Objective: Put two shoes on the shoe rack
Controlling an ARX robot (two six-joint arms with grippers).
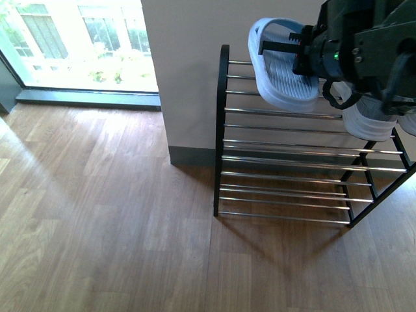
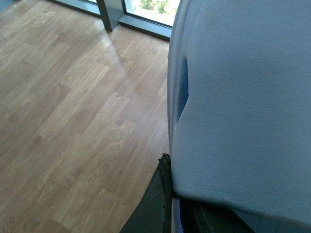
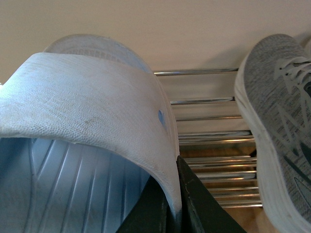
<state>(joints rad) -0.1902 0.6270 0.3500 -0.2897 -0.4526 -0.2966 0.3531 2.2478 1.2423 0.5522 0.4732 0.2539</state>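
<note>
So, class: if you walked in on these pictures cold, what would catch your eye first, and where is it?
First, the pale blue slide hanging tilted above the top bars of the shoe rack, pinched by its strap in the right gripper. Next, the grey sneaker already sitting on the rack beside it, by the wall. The left gripper holds another blue slide over the wooden floor.

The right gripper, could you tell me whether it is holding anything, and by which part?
The right gripper holds a light blue slide by the edge of its strap, over the shoe rack beside a grey sneaker.
</note>
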